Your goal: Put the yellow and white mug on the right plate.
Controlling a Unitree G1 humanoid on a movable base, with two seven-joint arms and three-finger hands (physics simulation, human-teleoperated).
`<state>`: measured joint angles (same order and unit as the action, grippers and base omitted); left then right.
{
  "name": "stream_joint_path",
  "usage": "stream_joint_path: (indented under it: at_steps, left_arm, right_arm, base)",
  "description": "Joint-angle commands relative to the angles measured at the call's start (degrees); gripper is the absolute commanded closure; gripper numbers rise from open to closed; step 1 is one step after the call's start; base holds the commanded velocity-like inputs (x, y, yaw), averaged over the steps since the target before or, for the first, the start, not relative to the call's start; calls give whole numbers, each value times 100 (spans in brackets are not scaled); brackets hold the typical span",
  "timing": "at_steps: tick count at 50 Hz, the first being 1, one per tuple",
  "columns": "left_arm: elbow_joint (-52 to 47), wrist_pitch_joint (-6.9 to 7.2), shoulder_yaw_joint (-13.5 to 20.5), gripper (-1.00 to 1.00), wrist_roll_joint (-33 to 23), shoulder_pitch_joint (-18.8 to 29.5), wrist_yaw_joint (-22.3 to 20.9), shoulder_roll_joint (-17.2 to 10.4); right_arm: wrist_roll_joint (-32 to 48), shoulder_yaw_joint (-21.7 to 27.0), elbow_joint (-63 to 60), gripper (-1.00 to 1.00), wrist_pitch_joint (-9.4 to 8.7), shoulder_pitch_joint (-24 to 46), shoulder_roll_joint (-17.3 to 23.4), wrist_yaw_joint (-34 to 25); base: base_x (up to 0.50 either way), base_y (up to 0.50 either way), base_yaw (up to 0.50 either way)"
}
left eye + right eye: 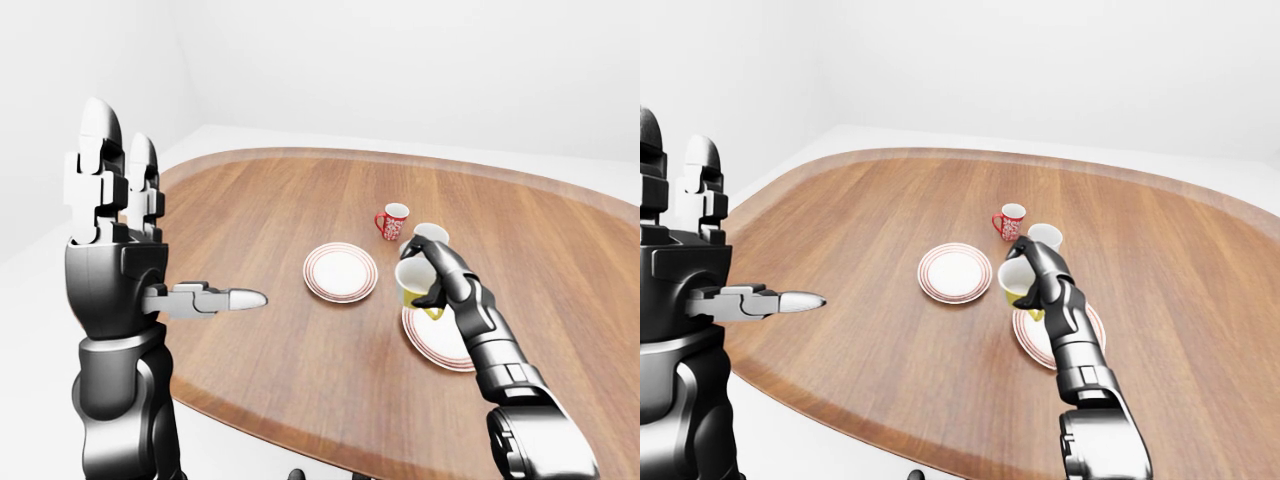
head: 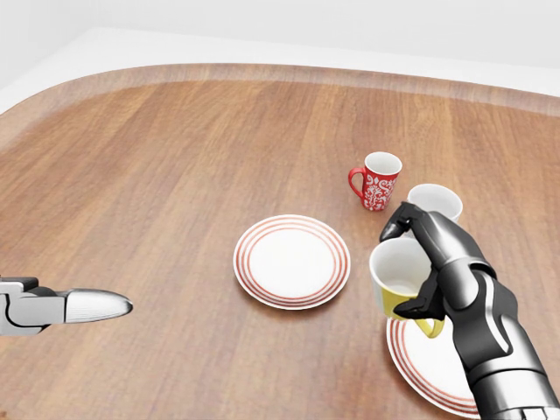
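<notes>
Head view shows the right hand (image 2: 429,262) with its fingers closed round the yellow and white mug (image 2: 401,278), holding it tilted, mouth toward the view's left, above the left edge of the right plate (image 2: 433,363). Whether the mug touches the plate cannot be told. The left plate (image 2: 291,261) lies bare near the middle of the wooden table (image 2: 175,175). A red patterned mug (image 2: 377,180) stands upright above the hand, with a white mug (image 2: 435,202) just beside it, partly hidden by the fingers. In the left-eye view, the left hand (image 1: 110,250) is raised at the left, fingers extended upright, thumb pointing right, holding nothing.
</notes>
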<state>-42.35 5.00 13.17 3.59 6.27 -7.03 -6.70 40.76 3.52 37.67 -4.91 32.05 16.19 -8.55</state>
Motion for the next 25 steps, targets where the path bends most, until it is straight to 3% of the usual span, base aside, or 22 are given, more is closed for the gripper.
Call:
stream_joint_path:
  at_steps: [1,10,14,16,20,25]
  left_arm:
    - [77,0,-49,-100,-45,-42,-8,23]
    - [72,0,-39,-100,-46,-29,-15,23]
    - [66,0,-49,-100,-57,-35,-18,25]
    - [64,0,-52,-100,-64,-41,-20,26]
    - [102,0,-68,-100,-81,-51,-25,36]
    - [81,0,-89,-100,-101,-72,-30,47]
  right_arm:
    - [-112,194,10,100,11,14,356,-32]
    - [-260,336,351,100,156,120,652,62]
    - [-336,361,751,100,349,208,759,259]
    - [-417,370,1248,100,605,340,852,470]
    - [-510,322,1897,100,907,487,981,742]
    - [-584,267,2398,100,991,565,1087,955]
  base:
    - [0,0,0]
    - [0,0,0]
    - [0,0,0]
    - [0,0,0]
    - [0,0,0]
    - [0,0,0]
